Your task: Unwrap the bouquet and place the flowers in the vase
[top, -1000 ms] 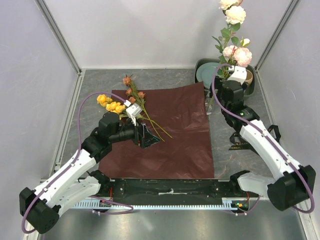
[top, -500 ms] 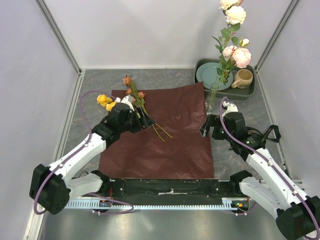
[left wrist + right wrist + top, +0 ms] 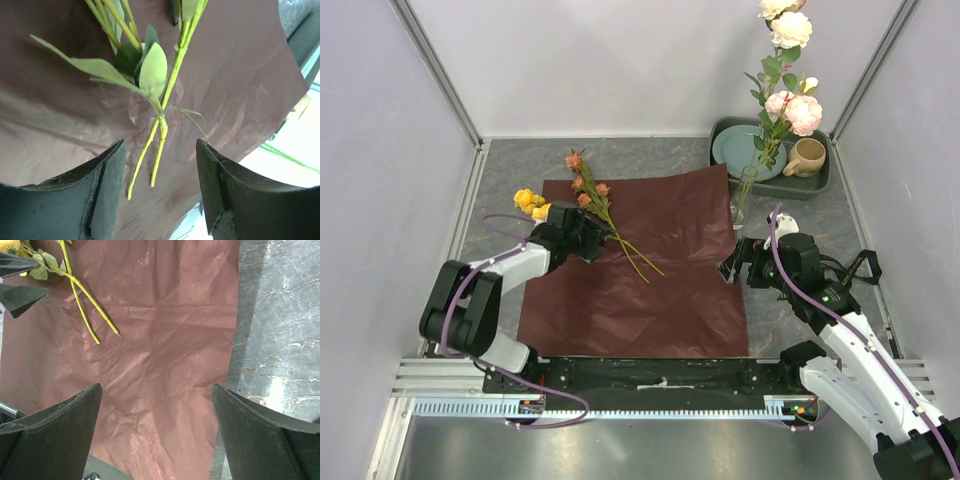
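The loose artificial stems with yellow roses and rust-brown blooms lie on the upper left of the flattened dark maroon wrapping paper. A tall pink-and-white rose stem stands in the narrow clear glass vase by the paper's far right corner. The step in hand looks like picking these stems up, and the next move calls for a firm pinch, then a lift toward the vase. The left gripper straddles the green stalks, fingers parted, gripping nothing. The right gripper hovers wide open and empty over the paper's right edge.

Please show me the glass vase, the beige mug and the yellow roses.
glass vase (image 3: 744, 200), top external view, its clear body.
beige mug (image 3: 807, 158), top external view, its side wall.
yellow roses (image 3: 530, 203), top external view, the blooms.
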Available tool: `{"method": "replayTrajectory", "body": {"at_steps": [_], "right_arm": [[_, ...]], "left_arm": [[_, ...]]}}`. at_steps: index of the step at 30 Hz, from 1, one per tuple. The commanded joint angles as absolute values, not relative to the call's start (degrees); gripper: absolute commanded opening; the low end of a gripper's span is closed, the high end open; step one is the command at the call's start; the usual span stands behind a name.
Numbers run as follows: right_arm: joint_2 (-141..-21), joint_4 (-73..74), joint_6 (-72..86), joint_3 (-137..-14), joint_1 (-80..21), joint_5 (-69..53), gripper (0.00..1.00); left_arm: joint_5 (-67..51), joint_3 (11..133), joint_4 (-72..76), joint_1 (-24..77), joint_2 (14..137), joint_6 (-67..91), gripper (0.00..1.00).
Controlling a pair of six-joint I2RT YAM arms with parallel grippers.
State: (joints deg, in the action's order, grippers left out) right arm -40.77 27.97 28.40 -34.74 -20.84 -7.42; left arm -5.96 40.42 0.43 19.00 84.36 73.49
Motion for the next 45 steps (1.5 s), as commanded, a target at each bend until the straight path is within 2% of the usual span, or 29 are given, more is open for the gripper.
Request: {"method": "replayTrajectory", "body": {"at_steps": [1,8,11,15,20,22,26,31,38,45], "right_arm": [[-40.34,27.95,28.83,-37.53,-20.83,-8.0,0.98],[-40.96,28.74,27.42,-38.85,-20.83,-7.82,0.98],[-40.61,29.0,27.42,-39.02,-20.92,-7.91,0.98],[-40.78,29.0,27.51,-39.02,-20.92,-7.73,0.98],[-41.92,28.83,27.42,-39.37,-20.74,-8.0,0.98],[-42.27,28.92,27.33,-39.72,-20.92,-8.09,0.98],[-42.01,28.83,27.6,-40.08,-20.74,-7.74,0.98],[-42.19,29.0,27.69,-40.17,-20.83,-7.73,0.98],[-43.41,29.09,27.42,-40.96,-20.74,-7.12,0.98],[-44.65,29.88,28.91,-42.1,-20.74,-3.34,0.98]], "left_arm": [[-5.72,43.68,7.47,18.37,90.25,83.83,0.65],[-1.41,42.62,14.59,17.93,97.2,94.03,0.61],[-0.18,42.37,14.76,17.84,98.09,94.31,0.54],[3.77,41.14,15.64,17.93,97.21,93.17,0.53],[4.39,40.08,17.48,17.93,97.21,92.11,0.41],[4.75,39.82,17.84,17.84,97.29,92.11,0.4],[3.78,39.55,19.42,17.93,97.47,91.32,0.28],[3.69,39.46,19.34,17.93,93.96,87.73,0.18],[3.52,37.18,19.34,17.75,84.56,82.53,0.13],[-6.39,35.16,20.04,17.67,74.19,74.02,0.08]]}}
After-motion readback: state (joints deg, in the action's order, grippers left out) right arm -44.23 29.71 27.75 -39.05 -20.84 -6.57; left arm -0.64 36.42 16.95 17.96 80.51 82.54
